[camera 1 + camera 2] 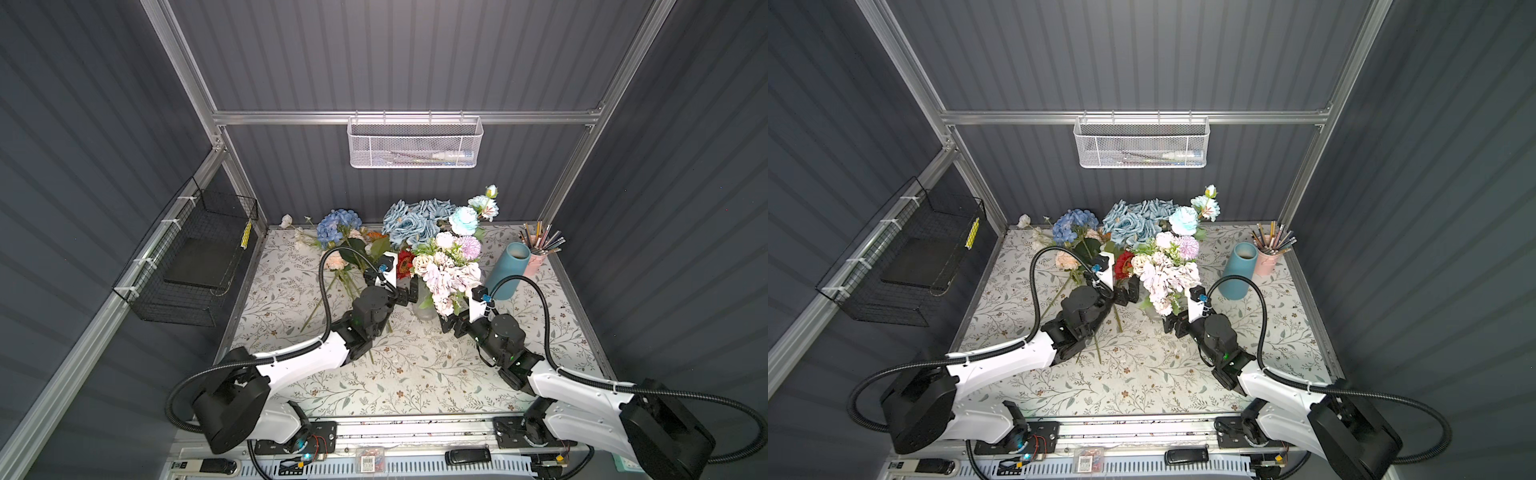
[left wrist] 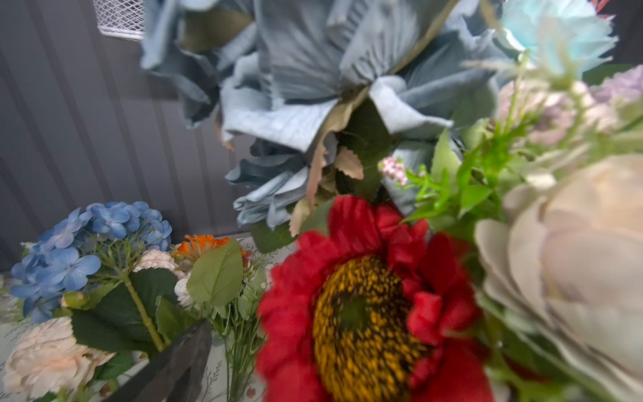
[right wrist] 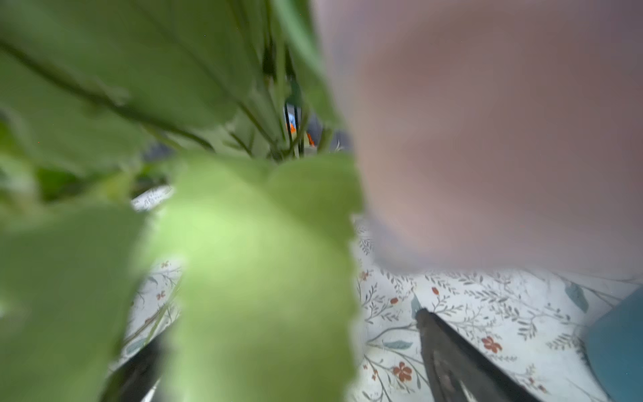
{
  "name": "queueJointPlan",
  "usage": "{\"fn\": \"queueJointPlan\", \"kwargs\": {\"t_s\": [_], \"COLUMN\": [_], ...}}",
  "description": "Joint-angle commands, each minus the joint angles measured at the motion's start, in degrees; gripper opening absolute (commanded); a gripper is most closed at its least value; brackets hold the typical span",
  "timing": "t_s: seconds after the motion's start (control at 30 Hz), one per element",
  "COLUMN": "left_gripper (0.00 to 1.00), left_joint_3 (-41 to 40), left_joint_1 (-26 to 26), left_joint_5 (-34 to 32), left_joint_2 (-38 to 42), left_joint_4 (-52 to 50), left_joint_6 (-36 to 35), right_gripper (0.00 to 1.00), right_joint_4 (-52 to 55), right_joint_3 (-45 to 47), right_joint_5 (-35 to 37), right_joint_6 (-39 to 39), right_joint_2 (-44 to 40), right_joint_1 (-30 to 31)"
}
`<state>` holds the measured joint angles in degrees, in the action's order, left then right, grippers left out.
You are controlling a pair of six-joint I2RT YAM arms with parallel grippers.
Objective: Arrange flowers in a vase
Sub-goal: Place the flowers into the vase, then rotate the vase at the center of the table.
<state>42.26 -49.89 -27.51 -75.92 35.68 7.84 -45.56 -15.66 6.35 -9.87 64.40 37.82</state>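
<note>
tablecloth (image 1: 415, 374): white with grey-green leaf print
sunflower (image 2: 365, 313): red, yellow centre
hydrangea (image 2: 69, 250): blue
roses (image 1: 409, 222): dusty blue
my left arm (image 1: 303, 357): white and black

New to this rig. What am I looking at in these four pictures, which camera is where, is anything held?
Two white-and-black robot arms reach over a table with a leaf-printed cover. Two pictures come from one overhead stereo camera; the other two from a camera on each wrist. The left gripper and right gripper flank a clear glass vase holding a pale pink and cream bouquet. Both look open and hold nothing. The left wrist view shows a red sunflower. A blue hydrangea and a peach bloom lie loose on the left arm's side; a teal cylindrical vase stands on the right arm's side.
</note>
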Motion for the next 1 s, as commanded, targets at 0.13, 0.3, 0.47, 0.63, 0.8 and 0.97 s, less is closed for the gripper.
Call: {"fn": "queueJointPlan", "kwargs": {"t_s": [0.13, 0.3, 0.47, 0.63, 0.8, 0.97], "left_gripper": [1.00, 1.00, 1.00, 1.00, 1.00, 1.00], "left_joint_3": [-5.4, -9.3, -9.8, -8.9, -9.3, -11.2], "left_joint_1": [0.3, 0.5, 2.0, 3.6, 4.8, 9.1], "left_joint_5": [0.3, -6.9, -6.7, -4.6, -4.5, -5.4], "left_joint_2": [12.0, 13.6, 9.7, 6.1, 6.6, 10.7], "left_joint_4": [-17.2, -18.5, -15.3, -13.5, -13.6, -15.1], "left_joint_6": [8.3, 11.4, 13.7, 14.2, 14.3, 14.8], "right_gripper": [0.99, 0.99, 0.99, 0.99, 0.99, 0.98], "right_joint_4": [-15.7, -27.3, -32.1, -34.9, -37.8, -37.9], "right_joint_3": [-1.5, -4.1, -7.9, -11.3, -14.7, -17.0], "right_joint_5": [-1.0, 0.2, -0.4, 1.7, 4.0, 4.2], "right_joint_6": [0.0, 0.6, 1.1, 2.8, 4.2, 4.8], "right_joint_2": [13.4, 22.5, 27.8, 32.5, 37.1, 39.1], "right_joint_1": [0.2, 0.3, 0.2, 0.2, 0.2, 0.0]}}
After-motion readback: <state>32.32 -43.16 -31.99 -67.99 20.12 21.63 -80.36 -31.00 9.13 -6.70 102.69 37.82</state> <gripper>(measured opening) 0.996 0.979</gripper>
